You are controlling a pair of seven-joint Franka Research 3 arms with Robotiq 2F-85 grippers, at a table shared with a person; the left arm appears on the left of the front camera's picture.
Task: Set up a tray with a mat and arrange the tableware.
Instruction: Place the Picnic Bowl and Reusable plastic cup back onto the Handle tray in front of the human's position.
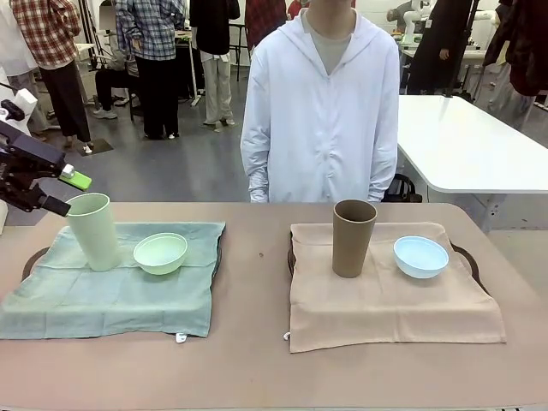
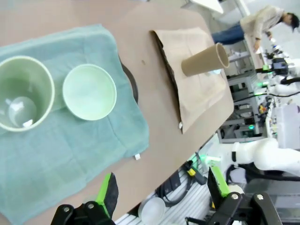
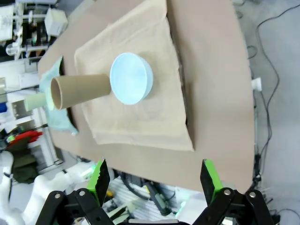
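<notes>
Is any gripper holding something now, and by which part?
Nothing is held. The left gripper and right gripper both have open jaws, apart from the tableware.

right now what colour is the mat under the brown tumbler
Beige, a light tan cloth under the brown tumbler; it shows best in the front view.

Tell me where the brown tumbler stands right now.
In the front view the brown tumbler stands upright on the beige mat, right of the table's middle, with the light blue bowl just to its right.
</notes>
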